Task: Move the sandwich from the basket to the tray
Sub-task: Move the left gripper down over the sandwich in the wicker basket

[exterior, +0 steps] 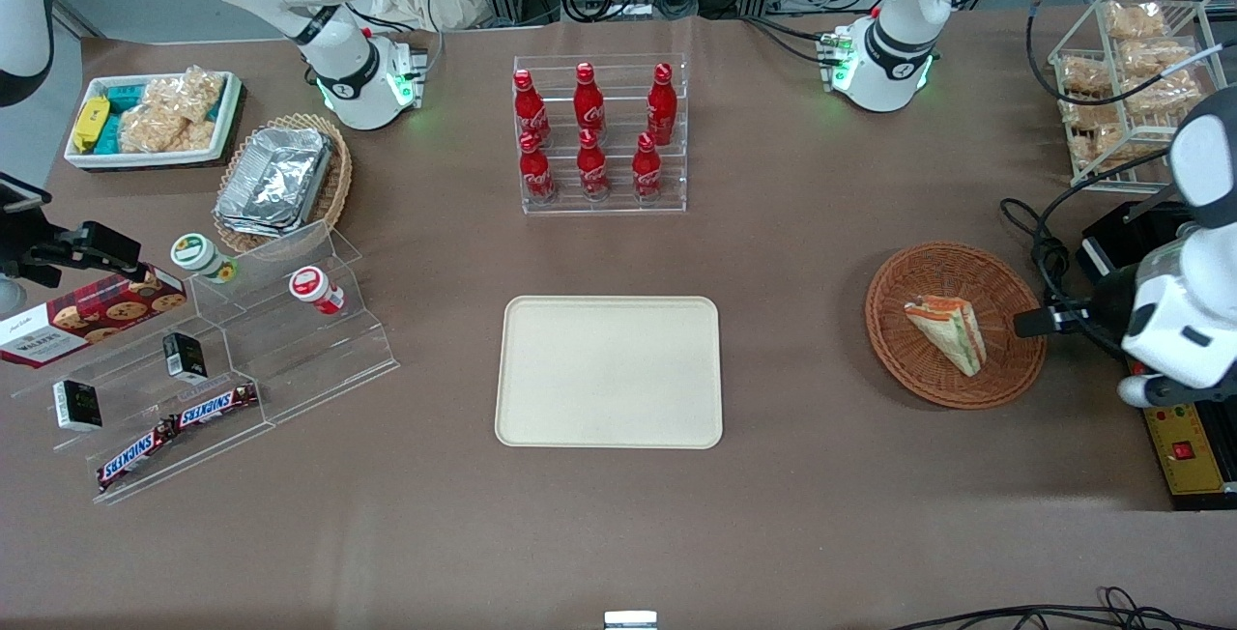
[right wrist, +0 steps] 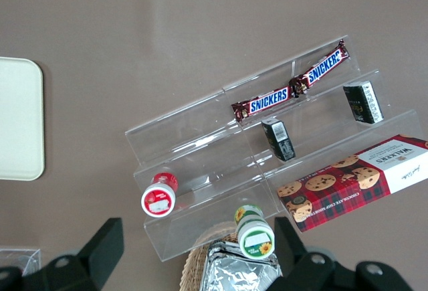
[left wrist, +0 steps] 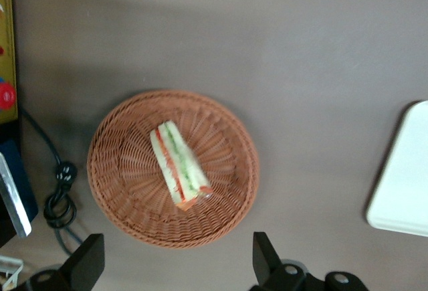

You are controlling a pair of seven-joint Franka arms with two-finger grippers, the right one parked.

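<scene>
- The tray [exterior: 609, 371] lies flat on the brown table [exterior: 773, 514], nearest the front camera of the task's things, with nothing on it; one rounded corner of it also shows in the left wrist view [left wrist: 404, 177].
- The basket [exterior: 955, 324] sits toward the working arm's end of the table, well apart from the tray, about as far from the camera as the tray.
- The sandwich [exterior: 949, 331] lies in the basket near its middle, on its side, its orange and green filling layers showing along 1 edge [left wrist: 179, 165].
- The gripper [left wrist: 177, 264] hangs above the table just outside the basket's rim, on the side away from the tray; its 2 fingers [left wrist: 87, 259] stand wide apart and hold nothing, not touching the sandwich or the wicker.
- Black cables [left wrist: 59, 197] coil on the table just beside the basket.
- Farther from the camera, 6 red cola bottles [exterior: 591, 132] stand in a clear rack in 2 rows of 3.
- A wire rack of bagged snacks [exterior: 1126, 79] stands farther off still, at the working arm's end.
</scene>
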